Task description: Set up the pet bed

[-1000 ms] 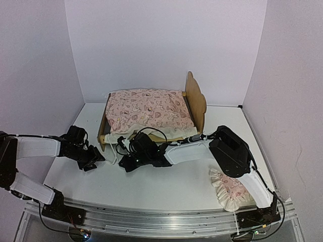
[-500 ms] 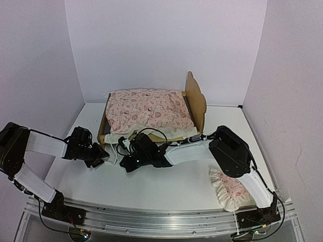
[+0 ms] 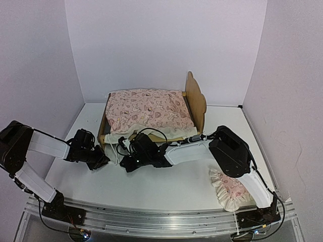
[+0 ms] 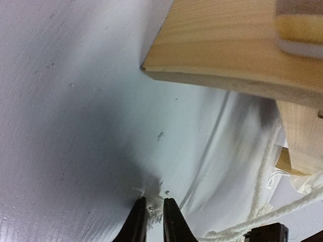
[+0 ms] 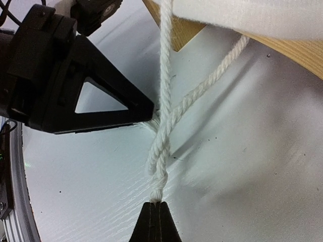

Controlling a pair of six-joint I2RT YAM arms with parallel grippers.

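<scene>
Plywood pet bed [image 3: 198, 103] sat mid-back on the desk [image 3: 176, 186], pink mattress [image 3: 149, 111] on it, right tool [image 5: 157, 204] clamped on the white cord [image 5: 164, 131] hanging off its near end, left tool [image 4: 155, 204] pinched nearly closed on a frayed cord end [image 4: 152, 194], likely to tie the mattress down.

Wooden pet bed [image 3: 196, 101], seemingly cotton cord [image 5: 163, 60]

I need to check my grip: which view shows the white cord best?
Right wrist: the twisted cord runs from the bed down into the shut right gripper. Left wrist shows only strands at the lower right; the top view shows barely a thin line beside the bed.
</scene>
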